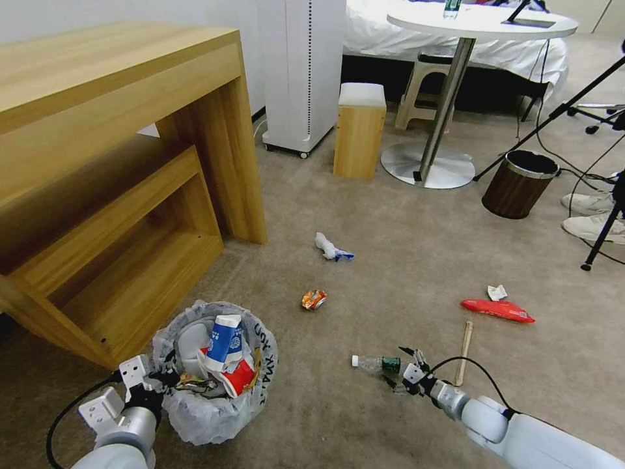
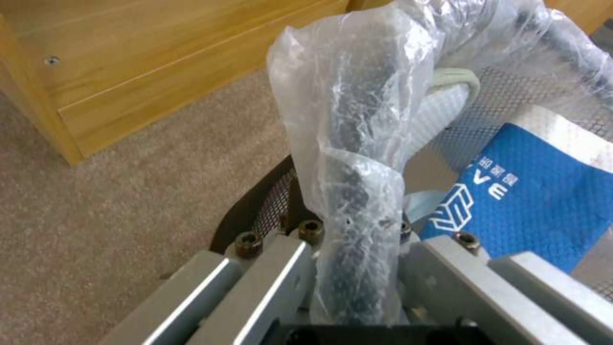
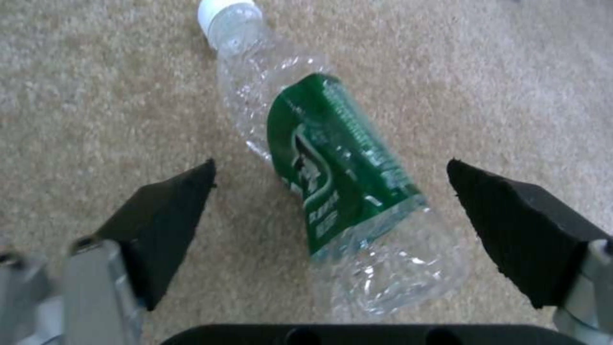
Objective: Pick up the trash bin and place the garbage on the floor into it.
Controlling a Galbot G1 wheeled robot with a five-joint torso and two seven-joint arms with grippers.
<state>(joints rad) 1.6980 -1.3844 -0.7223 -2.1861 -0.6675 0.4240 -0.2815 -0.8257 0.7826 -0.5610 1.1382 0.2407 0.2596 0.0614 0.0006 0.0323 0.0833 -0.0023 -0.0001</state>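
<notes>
The trash bin [image 1: 215, 397], black with a crinkly clear bag, stands low on the left of the floor [image 1: 403, 260]. It holds a blue-white paper cup [image 1: 225, 337] and red wrappers. My left gripper [image 1: 164, 379] is shut on its bag-covered rim [image 2: 351, 191]. My right gripper [image 1: 405, 370] hangs open just over a crushed clear bottle [image 3: 338, 191] with a green label, one pad [image 3: 172, 215] on each side, apart from it. Other garbage lies about: a tissue with blue scrap [image 1: 332, 247], an orange crushed piece [image 1: 314, 299], a red snack bag [image 1: 498, 310], a crumpled tissue [image 1: 497, 292], a wooden stick [image 1: 464, 343].
A wooden desk [image 1: 130, 130] with a low shelf rises on the left, close behind the bin. Farther back stand a wooden stool [image 1: 358, 130], a round table's base [image 1: 426, 166] and a brown wood-grain bin [image 1: 519, 184]. Tripod legs [image 1: 602, 234] and a person's shoes [image 1: 592, 215] sit at the right edge.
</notes>
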